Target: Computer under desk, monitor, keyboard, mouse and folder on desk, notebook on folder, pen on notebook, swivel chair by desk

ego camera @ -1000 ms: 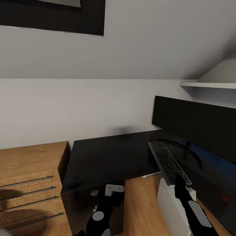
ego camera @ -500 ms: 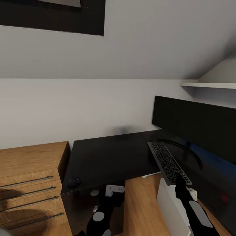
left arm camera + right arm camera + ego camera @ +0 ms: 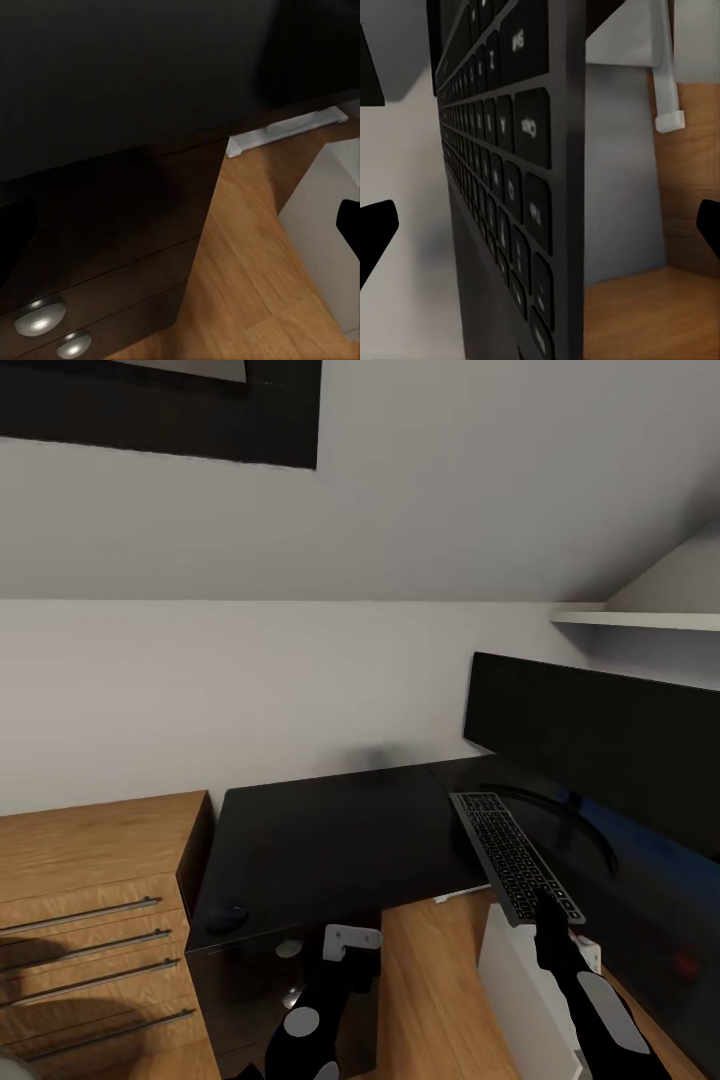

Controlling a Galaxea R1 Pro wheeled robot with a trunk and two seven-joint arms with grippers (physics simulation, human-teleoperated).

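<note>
Head view first: almost nothing has shifted over the last second, and you're parked with the right claw (image 3: pixel 546 908) at the near end of the keyboard (image 3: pixel 512 852), which lies on the worktop (image 3: pixel 330 840) running front to back, just in front of the monitor (image 3: pixel 610 745) and its ring stand. Your right arm has crept only a touch; the keyboard hasn't budged. Right wrist view puts the keys (image 3: pixel 510 187) edge-on between the two dark fingertips (image 3: pixel 375 232), which stand wide apart on either side, so the claw reads as spread open and gripping nothing. To me that means the keyboard is placed beside the monitor and you're letting go, or about to back off. Your left claw (image 3: pixel 350 940) hangs below the worktop's front edge near the drawer unit (image 3: pixel 105 255) with its silver knobs; its fingers aren't clear enough, so I can't tell how open it is. The mouse (image 3: pixel 228 916) sits at the worktop's near left corner, well apart from the keyboard, so that looks like your next job. The white computer (image 3: pixel 525 990) stands on the floor beneath the keyboard end.
</note>
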